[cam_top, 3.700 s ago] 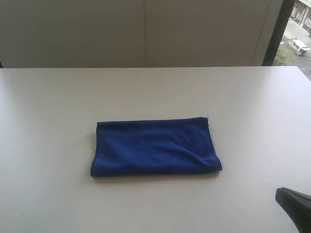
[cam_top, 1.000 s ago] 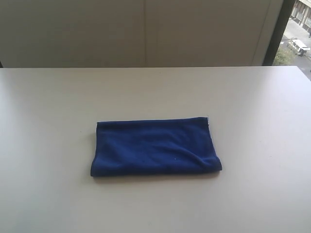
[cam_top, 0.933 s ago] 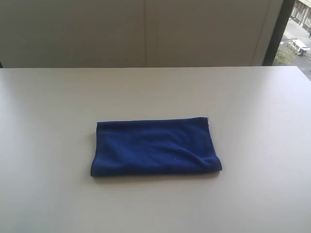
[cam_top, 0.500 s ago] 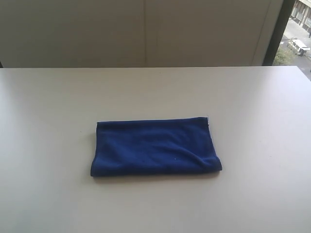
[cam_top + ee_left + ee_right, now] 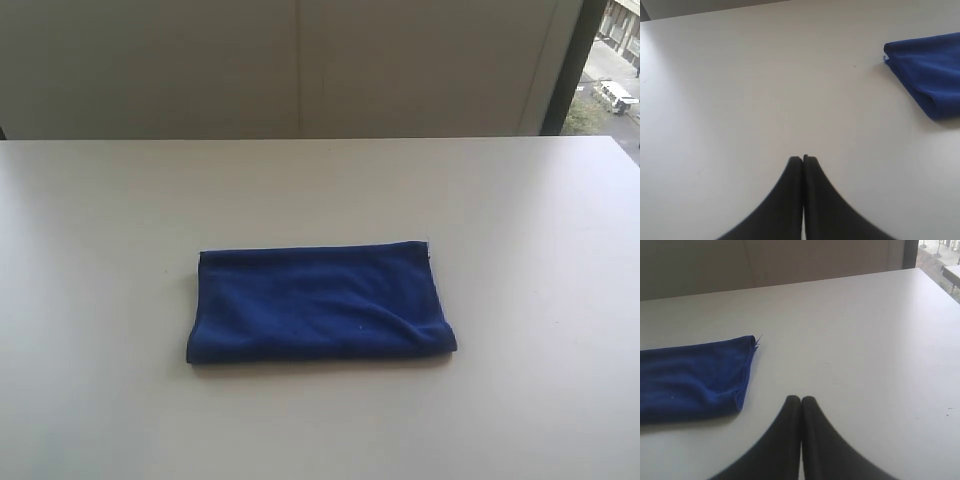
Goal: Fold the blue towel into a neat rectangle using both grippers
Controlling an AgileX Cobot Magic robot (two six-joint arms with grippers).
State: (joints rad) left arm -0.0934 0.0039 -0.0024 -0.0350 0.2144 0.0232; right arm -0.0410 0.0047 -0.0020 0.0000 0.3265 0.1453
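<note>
The off-white tabletop (image 5: 110,210) carries the blue towel (image 5: 318,303), folded into a flat rectangle with its long sides parallel to the tabletop's far edge. It lies about midway between the left and right edges, well apart from each.

Soft, dim daylight – brighter near the window (image 5: 612,70); frames slightly grainy.

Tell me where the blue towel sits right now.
In the exterior view the blue towel lies folded flat near the middle of the white table, touching neither the left claw nor the right claw.
</note>
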